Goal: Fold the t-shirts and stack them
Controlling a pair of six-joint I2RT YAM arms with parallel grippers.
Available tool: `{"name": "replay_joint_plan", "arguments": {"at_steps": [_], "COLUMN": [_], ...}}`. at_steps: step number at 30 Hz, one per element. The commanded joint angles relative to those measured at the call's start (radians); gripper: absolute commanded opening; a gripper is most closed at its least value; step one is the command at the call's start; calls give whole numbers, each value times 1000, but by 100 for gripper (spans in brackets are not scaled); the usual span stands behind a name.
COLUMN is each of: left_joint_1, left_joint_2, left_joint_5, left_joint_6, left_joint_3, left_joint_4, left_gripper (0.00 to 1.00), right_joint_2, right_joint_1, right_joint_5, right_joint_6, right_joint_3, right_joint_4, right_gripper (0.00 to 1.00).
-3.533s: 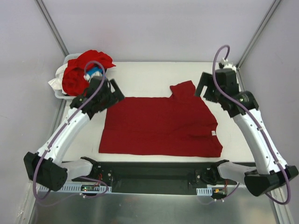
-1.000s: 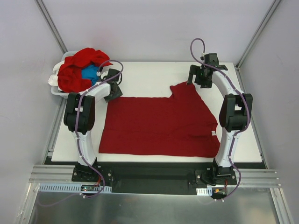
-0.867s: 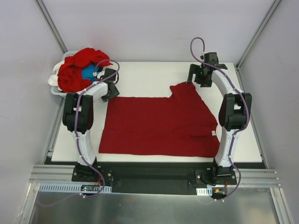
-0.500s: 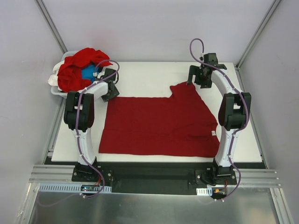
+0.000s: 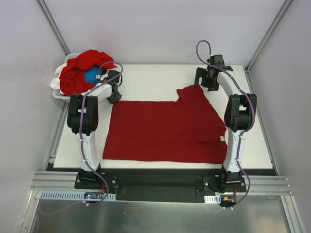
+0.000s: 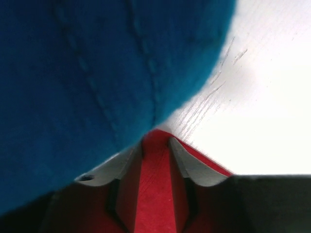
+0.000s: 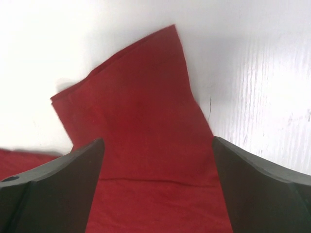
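The white table (image 5: pixel 160 77) is covered across its middle by the spread t-shirt (image 5: pixel 165 131), which is found where it lay in the earlier frames, its near hem close to the table's near edge. Bare tabletop is left along the far side and in a strip on either flank. The basket (image 5: pixel 56 86) at the far left corner is heaped with red t-shirts (image 5: pixel 80 65), the blue t-shirt (image 5: pixel 91 75) among them. Both arms, seen drawn back with elbows out a few seconds ago, are now stretched to the shirt's far edge. The right gripper (image 7: pixel 158 140) is held wide open over the folded sleeve (image 5: pixel 191 92) – nothing is gripped. The left gripper (image 6: pixel 155 141) has been narrowed at the shirt's far left corner, red cloth showing in its gap – whether it is pinched cannot be told. The white label (image 5: pixel 222 139) is seen at the right edge
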Motion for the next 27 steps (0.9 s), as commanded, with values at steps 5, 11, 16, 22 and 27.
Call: {"name": "replay_joint_plan", "arguments": {"at_steps": [5,11,16,22,27], "left_joint_1": [22,22,24,24,33], "left_joint_2": [33,36,38,41,35], "left_joint_5": [11,18,25,29,43], "left_joint_6": [-17,-8,-2,3,-4], "left_joint_3": [46,52,54,61,51], "left_joint_4": [-45,-52,-50,-50,-50], "left_gripper": [6,0,0,0,0], "right_joint_2": [106,157,190,278,293], "right_joint_1": [21,20,28,47,66], "right_joint_5": [72,95,178,152,201], "right_joint_6": [-13,-3,33,95,100], "right_joint_3": [137,191,262,340,332], "right_joint_4": [-21,-25,-27,-30,-24], "right_gripper": [96,99,94,80,70]}}
